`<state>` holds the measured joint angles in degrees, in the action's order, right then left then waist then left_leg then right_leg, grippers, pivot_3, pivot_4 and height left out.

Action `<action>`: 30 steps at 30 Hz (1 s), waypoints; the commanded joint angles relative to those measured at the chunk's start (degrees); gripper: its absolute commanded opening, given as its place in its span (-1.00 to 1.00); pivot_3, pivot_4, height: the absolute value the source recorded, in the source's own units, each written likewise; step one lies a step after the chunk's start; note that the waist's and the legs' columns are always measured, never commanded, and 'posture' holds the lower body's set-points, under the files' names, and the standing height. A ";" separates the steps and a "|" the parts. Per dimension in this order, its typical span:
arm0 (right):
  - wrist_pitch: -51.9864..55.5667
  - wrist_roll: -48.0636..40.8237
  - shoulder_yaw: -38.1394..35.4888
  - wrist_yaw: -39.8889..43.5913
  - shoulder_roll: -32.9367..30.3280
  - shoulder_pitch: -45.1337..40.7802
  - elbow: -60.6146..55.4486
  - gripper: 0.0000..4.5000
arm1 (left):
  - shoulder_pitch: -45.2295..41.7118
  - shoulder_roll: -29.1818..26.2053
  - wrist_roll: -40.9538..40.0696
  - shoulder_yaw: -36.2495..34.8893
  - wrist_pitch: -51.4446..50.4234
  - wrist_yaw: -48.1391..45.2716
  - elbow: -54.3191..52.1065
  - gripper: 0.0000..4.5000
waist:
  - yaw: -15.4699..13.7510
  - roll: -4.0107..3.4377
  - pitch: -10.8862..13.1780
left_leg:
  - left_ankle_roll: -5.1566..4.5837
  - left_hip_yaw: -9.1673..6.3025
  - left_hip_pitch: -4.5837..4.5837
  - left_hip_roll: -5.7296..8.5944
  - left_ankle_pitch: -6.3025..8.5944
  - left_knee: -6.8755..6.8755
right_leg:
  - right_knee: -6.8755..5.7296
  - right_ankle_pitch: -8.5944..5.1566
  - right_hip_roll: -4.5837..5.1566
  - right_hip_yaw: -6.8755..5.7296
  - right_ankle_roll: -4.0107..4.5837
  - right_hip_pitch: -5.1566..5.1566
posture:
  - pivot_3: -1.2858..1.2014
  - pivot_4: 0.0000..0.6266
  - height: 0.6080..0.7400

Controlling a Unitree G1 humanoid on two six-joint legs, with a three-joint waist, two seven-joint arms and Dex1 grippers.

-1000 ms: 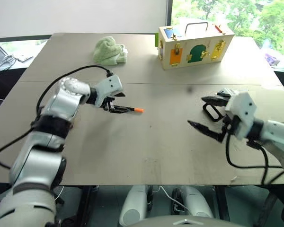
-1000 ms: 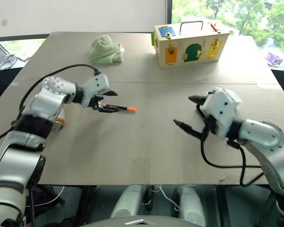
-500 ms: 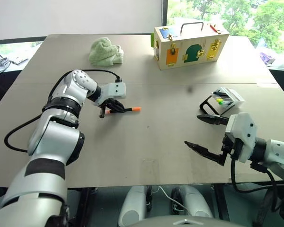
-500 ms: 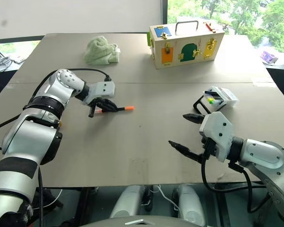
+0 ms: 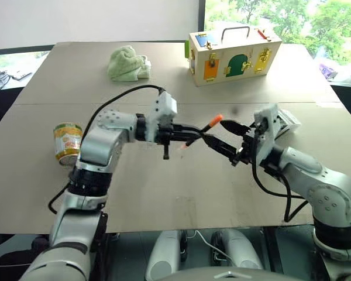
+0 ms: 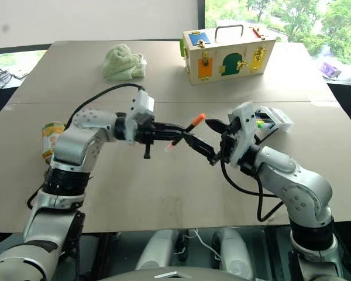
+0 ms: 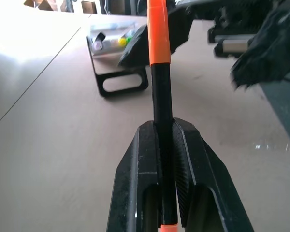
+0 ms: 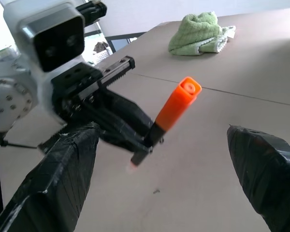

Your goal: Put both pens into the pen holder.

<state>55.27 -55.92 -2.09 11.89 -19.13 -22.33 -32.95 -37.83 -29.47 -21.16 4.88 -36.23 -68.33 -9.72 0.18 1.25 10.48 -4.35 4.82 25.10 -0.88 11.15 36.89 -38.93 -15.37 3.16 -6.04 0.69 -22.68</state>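
- Left eye view, far left: a tin can (image 5: 68, 142) with a yellow-green label stands on the matte brown table (image 5: 164, 193); a crumpled green cloth (image 5: 127, 63) lies at the back.
- Left gripper (image 5: 194, 134) is clamped on the slim black pen (image 5: 202, 130), orange cap tilted up, lifted above the table.
- Right gripper (image 5: 224, 138) gapes wide, its taped fingers just beside the pen's cap.
- Pen holder (image 5: 285, 122), clear plastic with a black loop, sits behind the right arm; the wooden latch box (image 5: 235, 54) stands further back.

Brown table (image 5: 164, 193), white wall (image 5: 93, 20) behind, window (image 5: 281, 14) (green trees outside), daylight
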 commanded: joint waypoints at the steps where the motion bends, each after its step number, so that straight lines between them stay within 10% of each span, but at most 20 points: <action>1: 1.72 -4.24 -2.39 -1.52 0.35 -2.01 1.11 0.88 | 1.31 1.58 -3.81 -0.86 -4.62 5.73 -8.17 -0.99 | 0.04 -0.04 -0.02 | 0.00 0.06 -0.06 0.00 0.00 0.00 | -0.01 0.00 0.00 0.04 -0.01 0.03 | 0.03 -0.52 1.00; 12: 2.20 -14.81 -5.80 -7.72 -0.86 -2.98 -0.29 -0.96 | 3.17 0.07 -6.22 0.10 -4.53 7.94 -9.53 -1.00 | 0.05 -0.04 -0.02 | 0.00 0.16 -0.20 0.00 0.01 -0.08 | -0.01 0.00 -0.02 0.13 -0.02 0.11 | 0.03 -0.52 1.00; 20: -3.10 -1.39 -5.46 -6.60 -11.44 -5.79 -7.18 -0.96 | 7.65 -1.76 -11.86 -5.06 -9.16 12.35 -13.37 0.32 | 0.01 -0.06 -0.01 | 0.00 0.18 -0.18 0.00 0.01 -0.09 | 0.02 0.00 -0.02 0.16 -0.03 0.09 | 0.03 -0.52 1.00; 25: -3.34 14.17 -2.40 -2.43 -30.51 -10.48 -10.34 -0.96 | 19.20 1.28 -12.65 -9.74 -0.96 15.16 -18.20 0.33 | -0.22 -0.13 -0.03 | 0.01 0.37 -0.25 0.00 0.01 -0.25 | 0.08 -0.02 -0.02 0.34 -0.02 -0.01 | 0.03 -0.52 1.00; 30: -4.65 21.47 0.57 -0.10 -33.74 -10.32 -9.28 -0.96 | 23.11 1.43 -15.54 -10.73 -0.56 17.50 -21.83 0.33 | -0.88 -0.14 -0.03 | 0.05 0.36 -0.29 -0.03 -0.01 -0.36 | 0.11 -0.11 -0.02 0.34 -0.13 -0.01 | 0.03 -0.52 1.00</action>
<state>52.36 -37.10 -1.07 11.20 -52.71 -32.37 -41.65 -14.99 -28.08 -34.78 -4.92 -37.15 -51.86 -28.57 -0.70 1.11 10.45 -4.30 5.20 24.82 -0.91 11.14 36.54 -38.79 -15.47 3.15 -5.69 0.53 -22.69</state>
